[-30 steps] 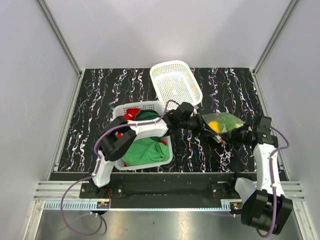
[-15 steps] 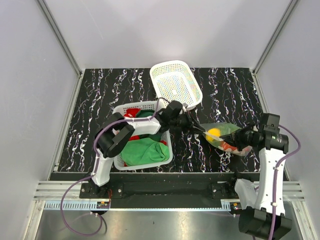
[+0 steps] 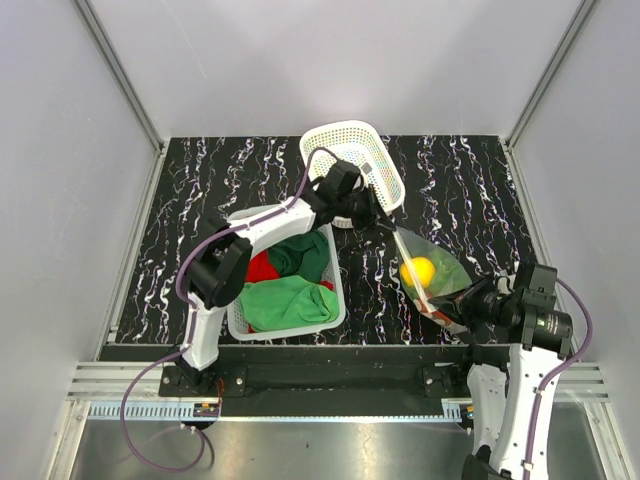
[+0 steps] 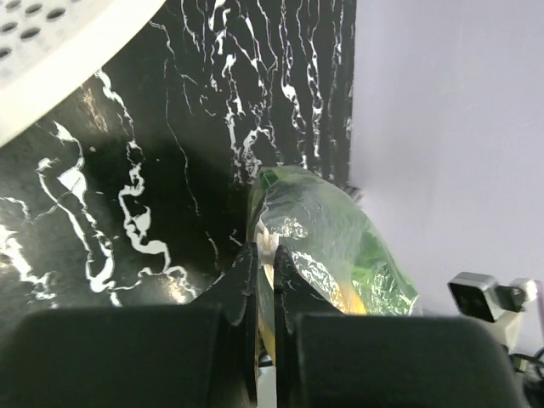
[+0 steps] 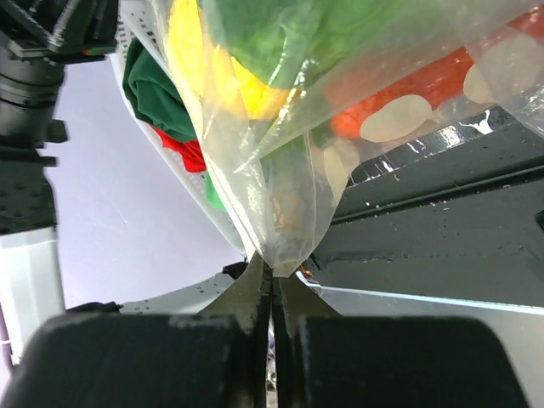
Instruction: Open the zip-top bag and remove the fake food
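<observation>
The zip-top bag (image 3: pixel 432 275) hangs stretched between my two grippers above the table's right half. Through it show a yellow lemon (image 3: pixel 420 270), green lettuce (image 5: pixel 280 25), an orange-red carrot (image 5: pixel 416 89) and pale pieces (image 5: pixel 395 119). My left gripper (image 3: pixel 388 224) is shut on the bag's far end, its jaws pinching a small white tab at the bag's edge (image 4: pixel 268 240). My right gripper (image 3: pixel 468 303) is shut on the bag's near corner (image 5: pixel 285 242), close to the table's front edge. The bag also shows in the left wrist view (image 4: pixel 331 229).
A white basket (image 3: pixel 240 222) holding a green cloth (image 3: pixel 290 300) and a red cloth (image 3: pixel 262 268) stands left of the bag. A second white basket (image 3: pixel 352 165), with nothing in it, lies tilted behind my left gripper. Grey walls close in both sides.
My left gripper has moved away toward the far basket, and my right gripper has pulled back to the front edge. The bag has swung from lying sideways to a stretched diagonal.
</observation>
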You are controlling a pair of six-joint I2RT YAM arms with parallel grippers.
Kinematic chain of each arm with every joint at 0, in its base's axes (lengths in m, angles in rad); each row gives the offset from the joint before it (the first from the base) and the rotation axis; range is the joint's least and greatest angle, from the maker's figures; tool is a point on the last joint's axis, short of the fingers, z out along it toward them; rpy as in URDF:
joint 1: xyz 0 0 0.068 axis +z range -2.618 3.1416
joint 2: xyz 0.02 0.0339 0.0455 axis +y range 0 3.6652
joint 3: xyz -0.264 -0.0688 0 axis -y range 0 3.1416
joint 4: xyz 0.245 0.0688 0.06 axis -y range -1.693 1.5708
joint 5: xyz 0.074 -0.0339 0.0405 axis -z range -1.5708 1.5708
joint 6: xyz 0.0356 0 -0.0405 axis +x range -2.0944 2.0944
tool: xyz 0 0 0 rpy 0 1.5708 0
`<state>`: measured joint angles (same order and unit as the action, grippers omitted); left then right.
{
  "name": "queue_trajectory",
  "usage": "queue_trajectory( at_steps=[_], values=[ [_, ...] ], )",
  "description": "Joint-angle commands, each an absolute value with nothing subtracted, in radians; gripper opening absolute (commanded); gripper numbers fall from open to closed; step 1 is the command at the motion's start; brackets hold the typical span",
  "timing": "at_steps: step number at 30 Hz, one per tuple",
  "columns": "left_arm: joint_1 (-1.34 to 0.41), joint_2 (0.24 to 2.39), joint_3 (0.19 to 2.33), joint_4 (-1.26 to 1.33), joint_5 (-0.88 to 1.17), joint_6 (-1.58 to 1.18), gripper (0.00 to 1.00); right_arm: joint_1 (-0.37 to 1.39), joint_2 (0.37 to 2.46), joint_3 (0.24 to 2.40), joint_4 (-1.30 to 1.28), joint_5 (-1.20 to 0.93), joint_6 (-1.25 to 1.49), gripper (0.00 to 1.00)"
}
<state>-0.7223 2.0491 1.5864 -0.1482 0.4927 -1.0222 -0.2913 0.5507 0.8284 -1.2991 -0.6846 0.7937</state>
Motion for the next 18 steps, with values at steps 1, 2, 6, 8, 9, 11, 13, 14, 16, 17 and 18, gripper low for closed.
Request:
queue_trajectory(
  at_steps=[1,2,6,8,9,11,13,14,16,17,18],
  values=[
    [-0.71,2.019,1.73,-0.267,0.339,-0.838,0.0,-0.29,0.574,0.853,-1.41,-0.759,0.701,0.0],
    [-0.715,2.011,1.736,-0.27,0.336,-0.822,0.0,-0.291,0.607,0.862,-1.411,-0.752,0.66,0.0],
    [-0.742,1.945,1.73,-0.278,0.342,-0.825,0.0,-0.29,0.708,1.0,-1.442,-0.666,0.543,0.32],
    [-0.753,1.921,1.715,-0.291,0.339,-0.827,0.0,-0.29,0.788,1.069,-1.457,-0.602,0.47,0.41],
    [-0.764,1.896,1.71,-0.293,0.347,-0.83,0.0,-0.291,0.814,1.148,-1.462,-0.577,0.453,0.45],
    [-0.772,1.875,1.704,-0.301,0.35,-0.838,0.0,-0.29,0.886,1.221,-1.459,-0.532,0.402,0.55],
    [-0.781,1.845,1.704,-0.313,0.345,-0.842,0.0,-0.29,0.928,1.293,-1.456,-0.517,0.377,0.62],
    [-0.784,1.839,1.707,-0.317,0.345,-0.85,0.0,-0.29,0.971,1.311,-1.45,-0.529,0.353,0.63],
    [-0.788,1.821,1.718,-0.334,0.342,-0.861,0.0,-0.282,0.989,1.345,-1.427,-0.544,0.356,0.71],
    [-0.792,1.815,1.723,-0.34,0.342,-0.864,0.0,-0.276,0.991,1.351,-1.398,-0.548,0.367,0.75],
    [-0.799,1.807,1.727,-0.345,0.341,-0.867,0.0,-0.264,0.992,1.354,-1.385,-0.549,0.37,0.79]
  ],
)
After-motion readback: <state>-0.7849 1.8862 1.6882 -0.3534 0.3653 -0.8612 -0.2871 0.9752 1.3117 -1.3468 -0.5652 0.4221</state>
